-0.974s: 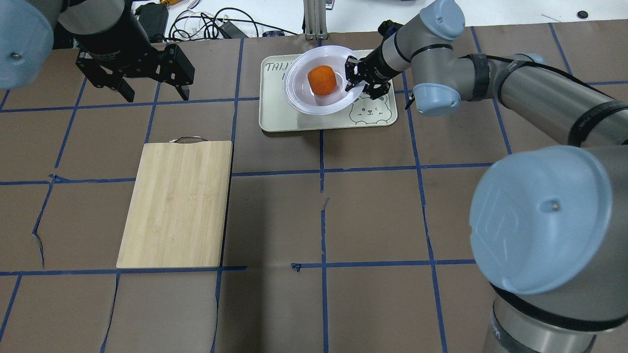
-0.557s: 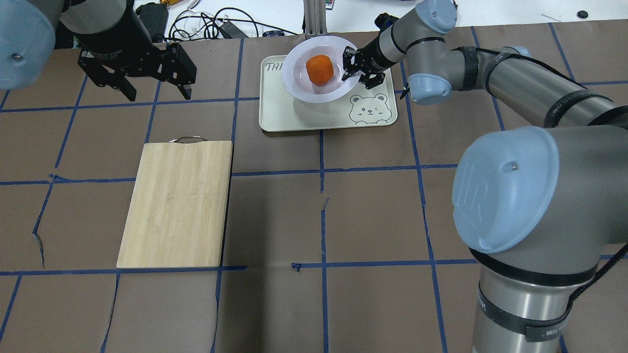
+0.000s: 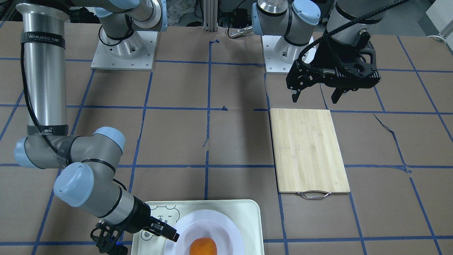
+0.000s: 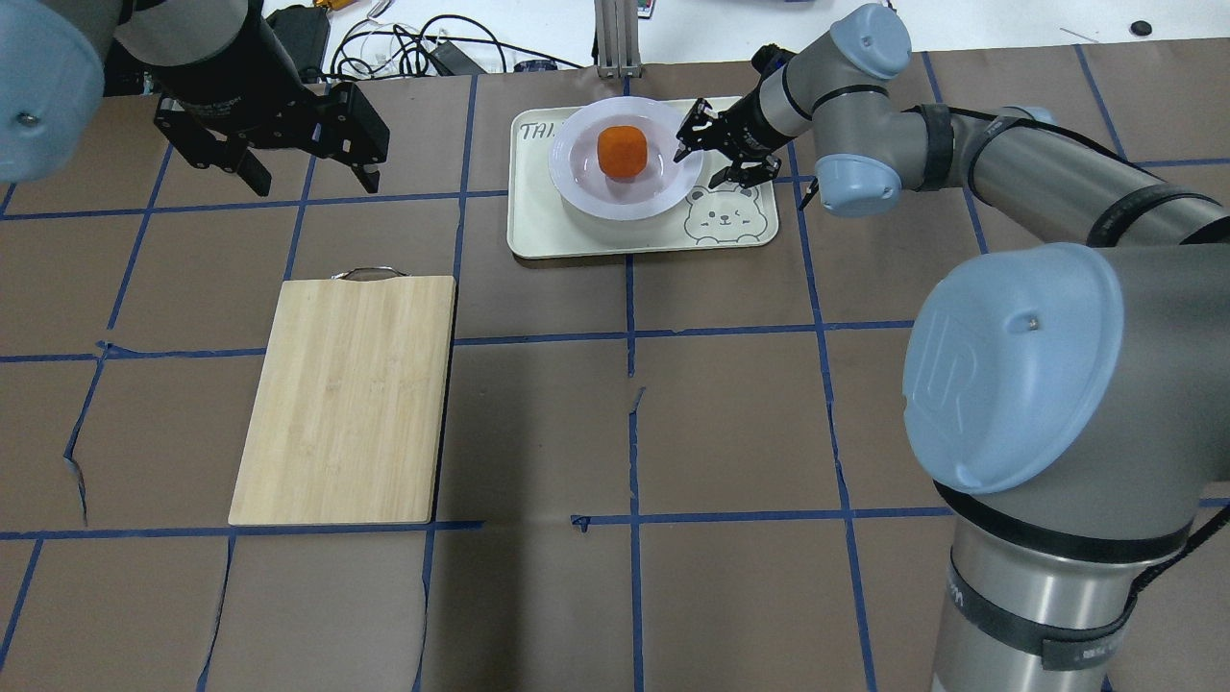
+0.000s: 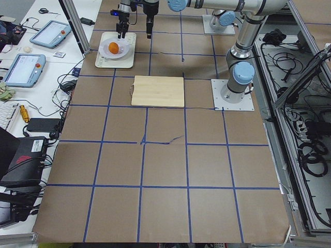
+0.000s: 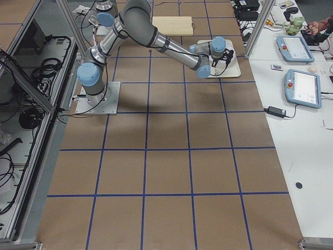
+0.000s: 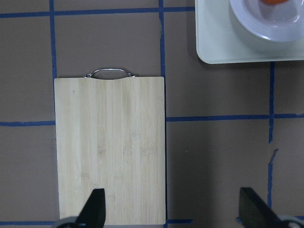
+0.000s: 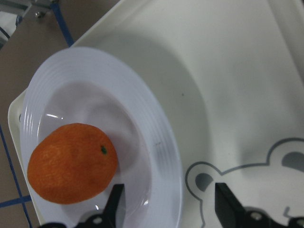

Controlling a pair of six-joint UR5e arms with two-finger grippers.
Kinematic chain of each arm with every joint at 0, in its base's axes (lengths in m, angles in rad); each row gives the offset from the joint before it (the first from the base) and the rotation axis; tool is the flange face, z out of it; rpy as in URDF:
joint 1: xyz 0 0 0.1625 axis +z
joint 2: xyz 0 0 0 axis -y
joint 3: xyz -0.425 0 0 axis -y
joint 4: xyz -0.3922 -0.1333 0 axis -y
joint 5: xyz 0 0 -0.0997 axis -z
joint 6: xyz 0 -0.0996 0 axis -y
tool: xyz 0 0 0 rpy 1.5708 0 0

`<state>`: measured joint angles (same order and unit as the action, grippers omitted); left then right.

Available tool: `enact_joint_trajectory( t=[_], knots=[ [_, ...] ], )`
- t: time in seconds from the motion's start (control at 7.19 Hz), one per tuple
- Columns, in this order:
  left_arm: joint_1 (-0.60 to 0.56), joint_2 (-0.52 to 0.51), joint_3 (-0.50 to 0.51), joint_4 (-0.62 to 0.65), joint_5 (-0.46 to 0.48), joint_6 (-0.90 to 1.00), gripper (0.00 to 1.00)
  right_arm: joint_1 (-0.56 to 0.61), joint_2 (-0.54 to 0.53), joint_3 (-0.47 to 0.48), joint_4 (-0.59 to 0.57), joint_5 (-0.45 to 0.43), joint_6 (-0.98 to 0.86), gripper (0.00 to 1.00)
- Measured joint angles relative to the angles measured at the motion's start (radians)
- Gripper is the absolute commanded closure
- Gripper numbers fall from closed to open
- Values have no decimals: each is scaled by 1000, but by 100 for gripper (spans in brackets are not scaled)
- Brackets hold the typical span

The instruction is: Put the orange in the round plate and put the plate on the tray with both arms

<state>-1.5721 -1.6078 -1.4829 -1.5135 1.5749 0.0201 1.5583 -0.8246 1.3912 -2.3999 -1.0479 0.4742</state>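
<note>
The task is judged all but complete, taken left to right across the overhead view. The left pincer (image 4: 312, 176) is held above the table (image 4: 730, 432), well apart from the tray, with its fingers spread and nothing between them. In its wrist view the bamboo cutting board (image 4: 346, 399), a corner of the tray and part of the plate with the orange are seen below. The board is left bare and plays no part.

Further right, the tray (image 4: 548, 231) lies at the far side of the table. The round plate (image 4: 577, 187) is set down on it, toward its far left portion, just beside the printed bear face (image 4: 721, 211). The orange (image 4: 621, 152) is seated in the plate's well, a little off centre. Both placements therefore appear done.

At the plate's right edge, the right pincer (image 4: 700, 152) is seen with its fingers parted. In its wrist view the ribbed rim passes between the two fingers, but no pinch on it can be made out. What is left, as a judgement, is only for this arm to be drawn clear without the rim being caught.

Compared with the overhead frames from a second and about half a second ago, the plate was then pinched at its rim by the right pincer and carried over the tray, at one point overhanging the tray's far edge. It is now lowered flat inside the tray and released. The left arm is seen almost where it was.
</note>
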Motion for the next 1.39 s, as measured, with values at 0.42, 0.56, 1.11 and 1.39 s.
enact_joint_trajectory(
  t=[0.42, 0.56, 1.11, 1.39],
  knots=[
    [-23, 14, 6, 81, -21, 5, 0, -71, -116, -36, 247, -161, -191, 8],
    [-27, 18, 8, 87, -19, 5, 0, -73, -183, -40, 348, -269, -266, 8],
    [-27, 23, 1, 90, -17, 3, 0, 63, -524, -30, 747, -590, -383, 0],
    [-27, 23, -6, 77, -9, -1, 0, 92, -629, -13, 788, -610, -399, 0]
  ],
)
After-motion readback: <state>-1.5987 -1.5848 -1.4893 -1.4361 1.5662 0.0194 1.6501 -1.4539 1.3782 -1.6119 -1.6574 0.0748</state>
